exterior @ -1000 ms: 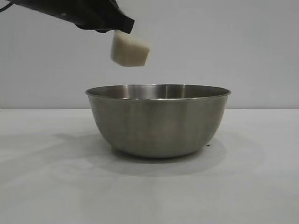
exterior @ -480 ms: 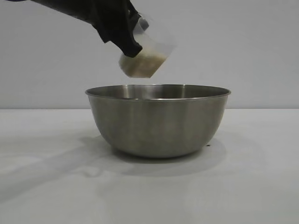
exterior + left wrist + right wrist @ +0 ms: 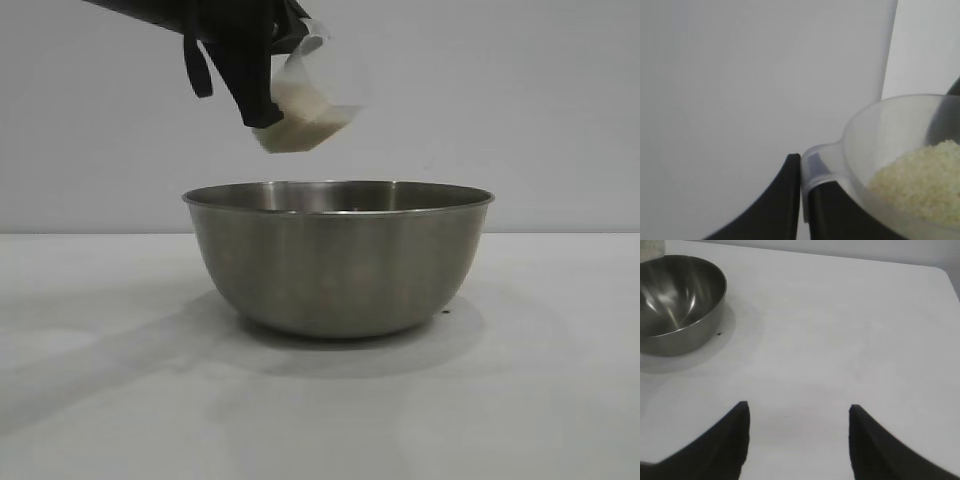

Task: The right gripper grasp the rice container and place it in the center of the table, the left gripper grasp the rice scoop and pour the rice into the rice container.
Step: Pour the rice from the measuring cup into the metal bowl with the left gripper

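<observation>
The rice container (image 3: 338, 262), a large steel bowl, stands on the white table (image 3: 110, 400); in the right wrist view the rice container (image 3: 677, 302) shows an empty inside. My left gripper (image 3: 272, 95) hangs above the bowl's left half, shut on the handle (image 3: 815, 165) of the translucent rice scoop (image 3: 318, 95). The scoop is tilted, mouth up and to the right, with rice (image 3: 300, 125) settled in its lower end. The left wrist view shows the left gripper (image 3: 802, 172), the rice scoop (image 3: 890, 135) and the rice (image 3: 922, 185) inside. My right gripper (image 3: 797, 412) hovers open over bare table, well away from the bowl.
A table edge and rounded corner (image 3: 940, 271) lie beyond the right gripper. A pale wall (image 3: 520, 100) rises behind the table. A small dark speck (image 3: 719, 333) lies beside the bowl's base.
The left gripper has turned at the wrist and tipped the scoop, which now sits slightly further right over the bowl. No rice is seen falling. The right gripper has stayed put.
</observation>
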